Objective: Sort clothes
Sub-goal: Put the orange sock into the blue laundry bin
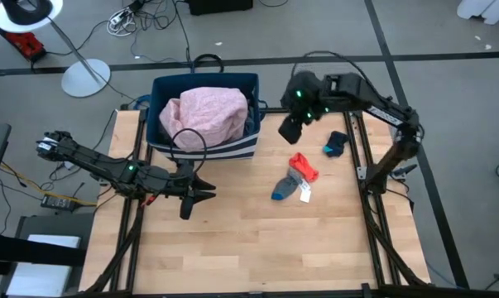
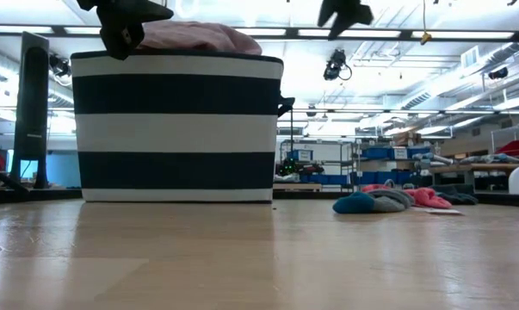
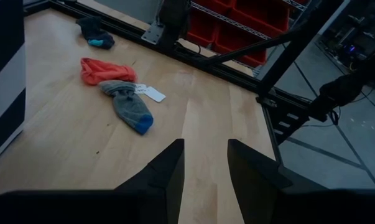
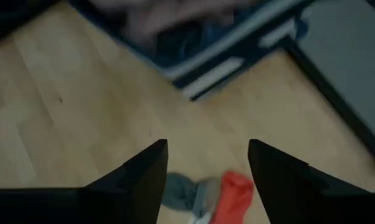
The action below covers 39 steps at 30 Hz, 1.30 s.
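A pink garment [image 1: 206,114] lies heaped on top of the clothes in the dark blue striped bin [image 1: 232,149] at the table's far side. A grey sock with a blue toe [image 1: 287,186], a red-orange sock [image 1: 304,166] and a dark sock with a teal toe [image 1: 335,144] lie on the table right of the bin; they also show in the left wrist view [image 3: 129,106]. My left gripper [image 1: 201,191] is open and empty in front of the bin. My right gripper [image 1: 292,129] is open and empty, raised just right of the bin.
A looped black cable rises near my left gripper. Black frame rails [image 1: 361,157] run along the table's left and right edges. Bare wood [image 1: 257,240] fills the near half of the table.
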### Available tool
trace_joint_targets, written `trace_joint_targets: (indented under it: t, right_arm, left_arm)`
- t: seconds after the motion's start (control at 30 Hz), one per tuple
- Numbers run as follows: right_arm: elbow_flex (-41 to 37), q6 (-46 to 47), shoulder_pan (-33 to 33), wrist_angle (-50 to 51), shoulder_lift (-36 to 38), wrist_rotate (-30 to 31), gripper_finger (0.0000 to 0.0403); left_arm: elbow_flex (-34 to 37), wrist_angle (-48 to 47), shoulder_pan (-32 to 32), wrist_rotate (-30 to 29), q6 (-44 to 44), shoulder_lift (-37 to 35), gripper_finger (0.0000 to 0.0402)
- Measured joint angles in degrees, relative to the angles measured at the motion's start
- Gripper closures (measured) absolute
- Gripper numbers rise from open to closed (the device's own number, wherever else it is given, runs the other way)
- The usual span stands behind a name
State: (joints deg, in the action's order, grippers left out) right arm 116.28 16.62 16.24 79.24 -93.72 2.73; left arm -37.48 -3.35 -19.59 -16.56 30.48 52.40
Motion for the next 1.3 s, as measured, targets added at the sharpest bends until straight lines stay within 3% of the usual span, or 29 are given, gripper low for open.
trace_joint_targets:
  t: [0.3,0.47,0.7,0.93,1.3]
  right_arm:
    - [-33.2,14.9,-4.3,-14.8,17.0,1.3,0.0188]
    - [-46.0,21.9,-4.5,-18.6,21.4,1.7,0.0188]
    - [-58.2,27.3,-3.0,-20.7,21.7,4.2,0.0188]
    - [-68.8,28.9,0.3,-31.7,21.7,2.2,0.0188]
    - [-78.9,29.4,4.4,-41.9,21.7,0.0,0.02]
  left_arm:
    - [0.0,0.0,0.0,-0.1,0.0,0.0,0.0275]
    - [0.0,0.0,0.0,-0.1,0.0,0.0,0.0275]
    - [0.0,0.0,0.0,0.0,0.0,0.0,0.0275]
    - [0.0,0.3,0.0,0.0,0.0,0.0,0.0275]
    - [0.0,0.5,0.0,0.0,0.0,0.0,0.0275]
